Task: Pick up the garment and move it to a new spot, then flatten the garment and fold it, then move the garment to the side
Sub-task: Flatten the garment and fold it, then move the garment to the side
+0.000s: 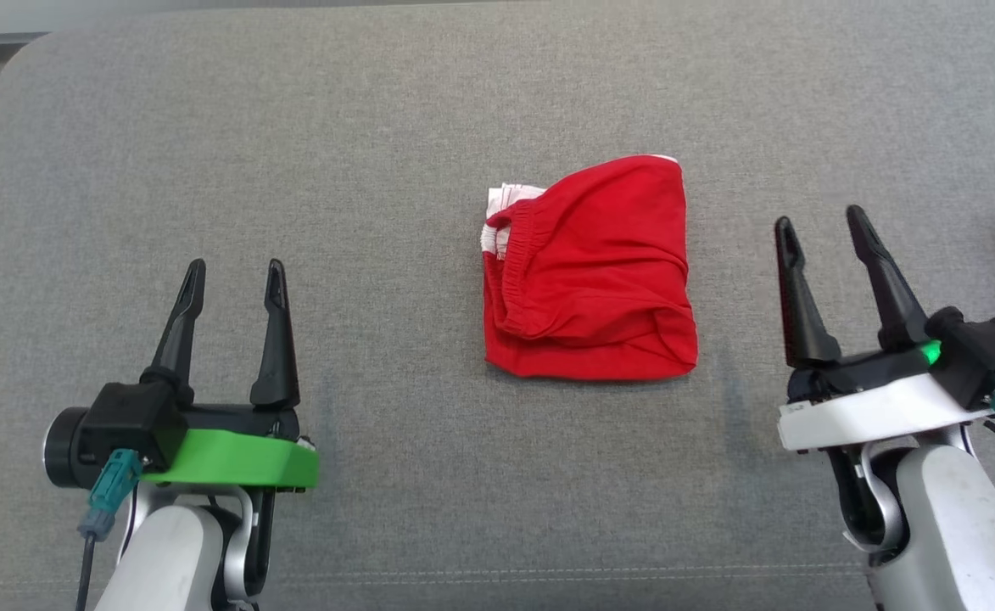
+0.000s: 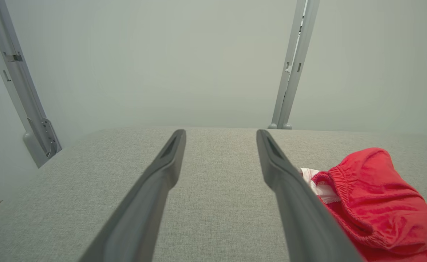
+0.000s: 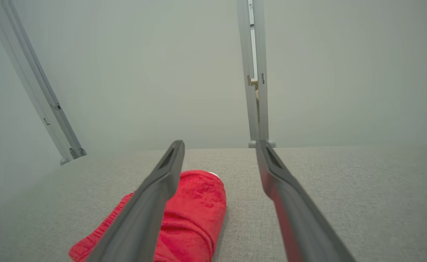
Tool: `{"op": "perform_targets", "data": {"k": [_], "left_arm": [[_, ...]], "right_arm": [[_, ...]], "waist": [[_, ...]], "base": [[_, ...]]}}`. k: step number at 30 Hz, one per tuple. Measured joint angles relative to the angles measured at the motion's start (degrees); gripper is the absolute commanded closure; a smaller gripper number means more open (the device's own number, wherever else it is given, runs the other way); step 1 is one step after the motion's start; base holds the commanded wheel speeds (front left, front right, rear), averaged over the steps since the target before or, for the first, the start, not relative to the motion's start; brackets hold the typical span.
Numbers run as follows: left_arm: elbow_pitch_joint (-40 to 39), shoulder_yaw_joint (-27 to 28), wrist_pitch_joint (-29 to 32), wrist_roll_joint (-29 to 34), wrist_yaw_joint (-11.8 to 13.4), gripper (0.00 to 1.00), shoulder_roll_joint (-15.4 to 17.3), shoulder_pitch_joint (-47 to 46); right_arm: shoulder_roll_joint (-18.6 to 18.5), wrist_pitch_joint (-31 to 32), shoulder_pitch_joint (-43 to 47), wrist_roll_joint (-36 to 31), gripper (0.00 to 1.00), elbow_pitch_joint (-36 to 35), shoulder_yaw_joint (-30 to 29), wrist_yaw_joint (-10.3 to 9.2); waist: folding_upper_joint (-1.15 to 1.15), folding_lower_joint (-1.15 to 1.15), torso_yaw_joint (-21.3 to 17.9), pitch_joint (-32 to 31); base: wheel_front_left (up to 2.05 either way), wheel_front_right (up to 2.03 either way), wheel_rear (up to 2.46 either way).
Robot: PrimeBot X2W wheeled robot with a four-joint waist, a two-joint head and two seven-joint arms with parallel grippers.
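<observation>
Between left gripper (image 1: 237, 267) and right gripper (image 1: 819, 217), both spread and empty, the red garment (image 1: 590, 280) lies folded. Looks soft, light, floppy; bunched elastic waistband (image 1: 510, 246) is likely the surest pinch.

Grey fabric-covered table (image 1: 209, 127) w/ rounded far-left corner carries one folded red garment (image 1: 590, 271), approx. mid-table, wrinkled, w/ white trim showing at its far-left edge.
</observation>
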Motion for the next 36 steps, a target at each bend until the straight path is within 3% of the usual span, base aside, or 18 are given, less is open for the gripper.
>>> {"op": "perform_targets", "data": {"k": [8, 26, 36], "left_arm": [[-0.3, 0.0, 0.8, 0.0, 0.8, 0.0, 1.2, 3.0], [-1.1, -1.0, 2.3, -0.5, 1.3, 0.0, 2.0, 5.3], [-0.6, -2.6, 1.6, -0.6, 0.8, 0.0, 0.1, 3.2]], "right_arm": [[-1.0, 3.4, 6.9, -4.6, 0.0, -2.2, -5.1, 0.0], [-0.6, 6.1, 12.9, -4.5, 0.0, -4.0, -6.8, 0.0], [-4.2, 7.5, 4.8, -2.4, 0.0, 7.3, -1.9, 0.0]], "waist": [[0.0, 0.0, -1.1, -3.0], [0.0, 0.0, -1.5, -5.0], [0.0, 0.0, 2.5, -2.5]], "base": [[0.0, 0.0, 0.0], [0.0, 0.0, 0.0], [0.0, 0.0, 0.0]]}}
